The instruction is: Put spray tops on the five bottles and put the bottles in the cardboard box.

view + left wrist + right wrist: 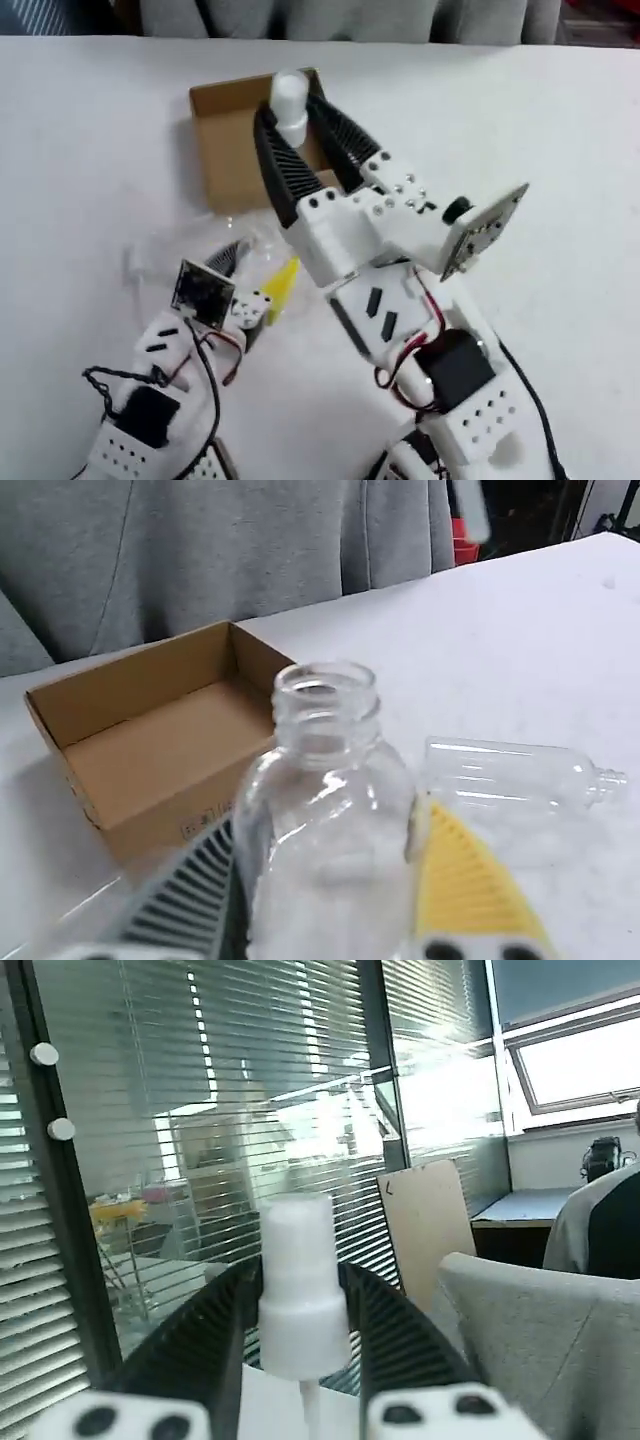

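The white table (560, 120) carries the open cardboard box (225, 150) towards its far side. The left wrist view shows the box floor bare, with no bottle in it.

The right gripper (291, 115) hangs high over the box. Its black jaws are parted only as wide as the white top (302, 1260) clamped between them. The top is upright, and its thin tube (310, 1400) hangs down below the fingers.

The left gripper (325, 900) sits low on the near side of the table, just beside the box. Its dark and yellow fingers are closed onto the sides of a clear bottle (325, 780). That bottle stands upright, and its neck (326, 695) is open and uncapped.

A second bottle (510, 780), also clear and uncapped, lies on its side on the table just beyond the yellow finger.

The step in hand looks like fitting a top to the held bottle, and the task seems to be at an early stage: no bottle visible here is capped and none is boxed.

The top is well apart from the neck and not above it. The next move likely calls for the right arm to bring the top over the neck, thread the tube straight in, then seat the top. Meanwhile the left grip would have to hold the bottle steady and upright, since the clear plastic may slip or tilt.
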`<act>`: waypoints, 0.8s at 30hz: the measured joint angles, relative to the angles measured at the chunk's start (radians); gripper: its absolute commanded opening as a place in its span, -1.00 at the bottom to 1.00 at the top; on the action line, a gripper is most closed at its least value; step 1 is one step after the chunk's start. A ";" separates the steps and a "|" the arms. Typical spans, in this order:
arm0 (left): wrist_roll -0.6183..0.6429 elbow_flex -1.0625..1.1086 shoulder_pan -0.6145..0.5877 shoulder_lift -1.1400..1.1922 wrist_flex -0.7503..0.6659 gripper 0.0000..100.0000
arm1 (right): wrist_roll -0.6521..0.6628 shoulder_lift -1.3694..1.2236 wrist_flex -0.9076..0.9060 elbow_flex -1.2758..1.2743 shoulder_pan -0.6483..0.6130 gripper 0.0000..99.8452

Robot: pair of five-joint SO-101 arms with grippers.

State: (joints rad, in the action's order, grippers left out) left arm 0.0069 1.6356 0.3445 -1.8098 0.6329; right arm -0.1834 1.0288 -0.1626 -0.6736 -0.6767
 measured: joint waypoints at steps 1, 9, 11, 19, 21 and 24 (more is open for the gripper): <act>0.000 0.000 0.000 0.000 0.000 -0.96 | 0.000 0.000 0.017 -0.008 -0.008 -0.97; 0.000 0.000 0.028 0.000 0.000 -0.96 | -0.002 -0.011 0.052 -0.018 -0.034 -0.97; 0.000 0.014 0.034 0.000 0.000 -0.96 | -0.017 -0.029 0.074 -0.025 -0.032 -0.97; 0.000 0.046 0.034 0.000 -0.060 -0.96 | -0.028 -0.081 0.138 -0.104 -0.034 -0.97; 0.000 0.046 0.034 0.000 -0.060 -0.96 | -0.029 -0.081 0.138 -0.107 -0.034 -0.97; 0.000 0.046 0.034 0.000 -0.060 -0.96 | -0.037 -0.081 0.138 -0.120 -0.025 -0.97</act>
State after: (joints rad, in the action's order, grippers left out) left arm 0.0069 1.6817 0.3782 -1.8098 0.5731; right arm -0.2202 0.9475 -0.0245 -0.7933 -0.7012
